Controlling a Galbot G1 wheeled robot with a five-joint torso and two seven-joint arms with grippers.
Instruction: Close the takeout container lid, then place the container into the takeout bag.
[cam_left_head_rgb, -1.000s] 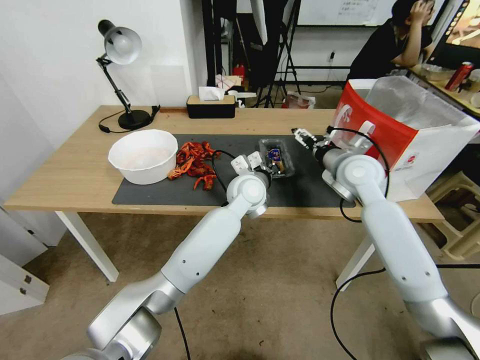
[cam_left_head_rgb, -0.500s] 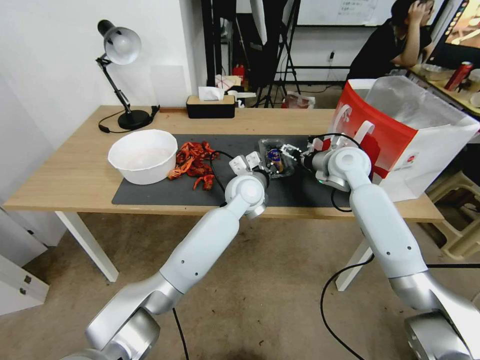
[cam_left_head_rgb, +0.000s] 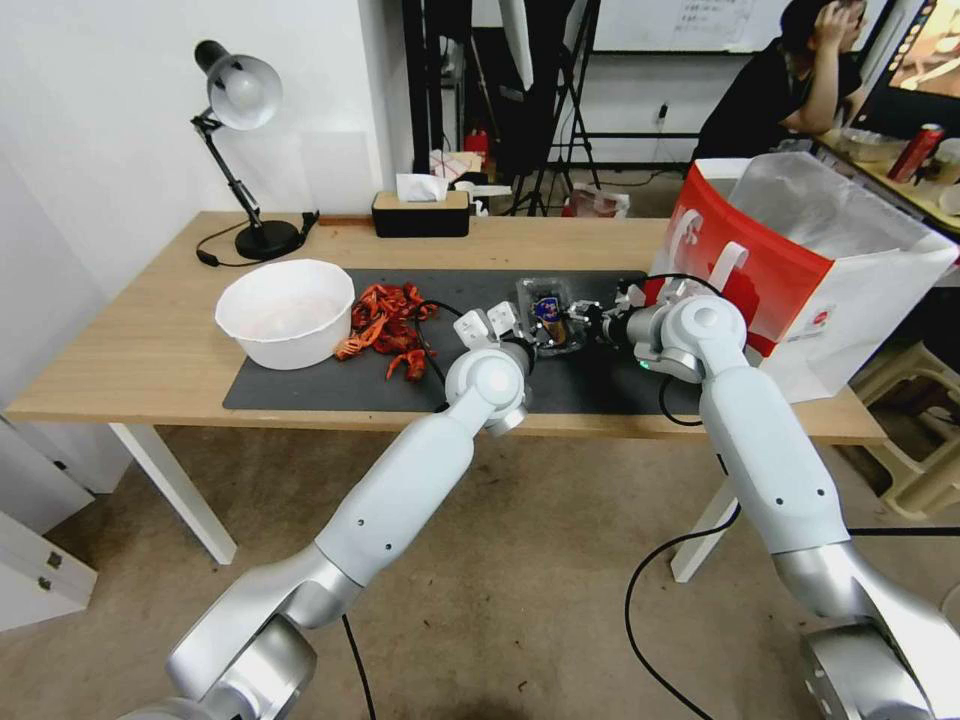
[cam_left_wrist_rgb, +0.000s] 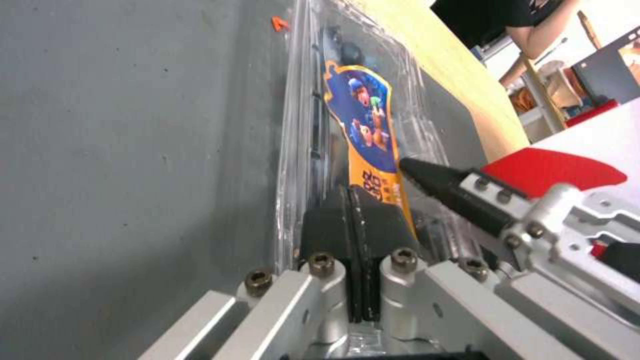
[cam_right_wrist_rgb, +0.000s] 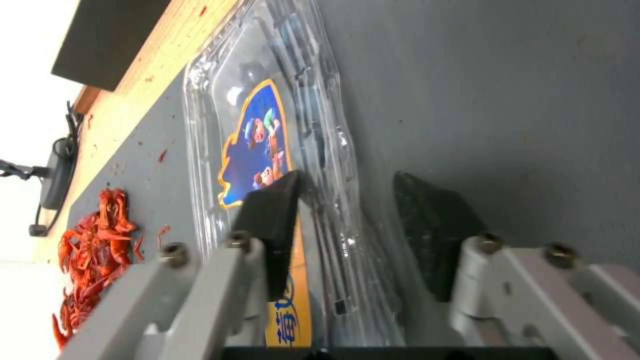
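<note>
We saw the takeout container (cam_left_head_rgb: 552, 313) lying at mid-frame on the dark mat (cam_left_head_rgb: 300, 385), its lid (cam_right_wrist_rgb: 257, 145) down over the berries. Our left gripper (cam_left_wrist_rgb: 357, 220) had its jaws clenched against the near rim. Our right gripper (cam_right_wrist_rgb: 347, 235) had its jaws partly open and closing, straddling the right edge. The takeout bag (cam_left_head_rgb: 800, 270) stood open at right, with bare mat between.

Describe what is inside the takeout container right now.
Through the clear takeout container, a few dark berries show near one end. The printed label on the lid hides the rest.
</note>
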